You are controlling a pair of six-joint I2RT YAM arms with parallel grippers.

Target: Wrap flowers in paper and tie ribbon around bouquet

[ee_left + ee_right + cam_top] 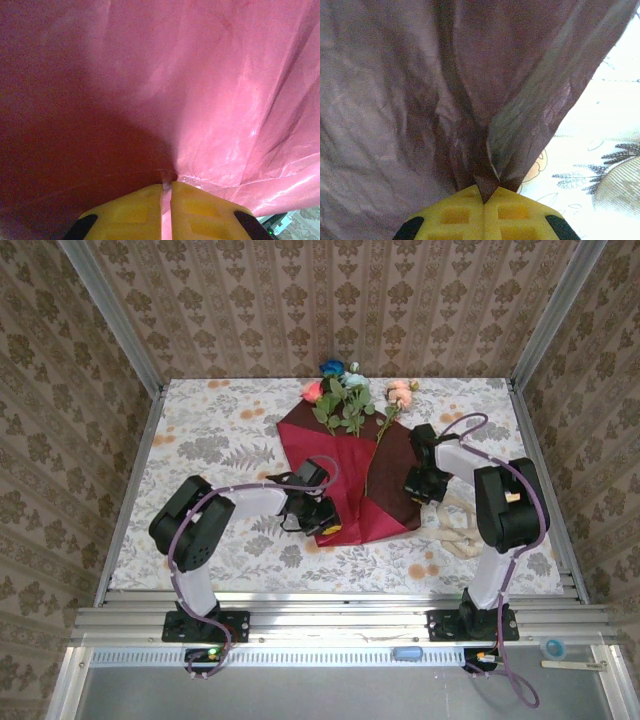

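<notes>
The dark red paper [345, 465] lies mid-table with its left side folded inward and its right side still open. The flowers [345, 400] rest on its far part, pink, red and blue heads past the far edge and stems running down into the fold. My left gripper [322, 517] is shut on the paper's near left edge; in the left wrist view its yellow fingers [200, 210] pinch the paper [200, 100]. My right gripper [418, 487] is shut on the right flap; its wrist view shows the paper [420, 90] bunched between the fingers [515, 215]. The beige ribbon [455, 530] lies loose on the table, right of the paper.
A flower-print tablecloth [210, 440] covers the table, with open room left of the paper. Patterned walls and metal frame posts [135, 360] close in the sides and back. The right arm [505, 505] stands over the ribbon's far side.
</notes>
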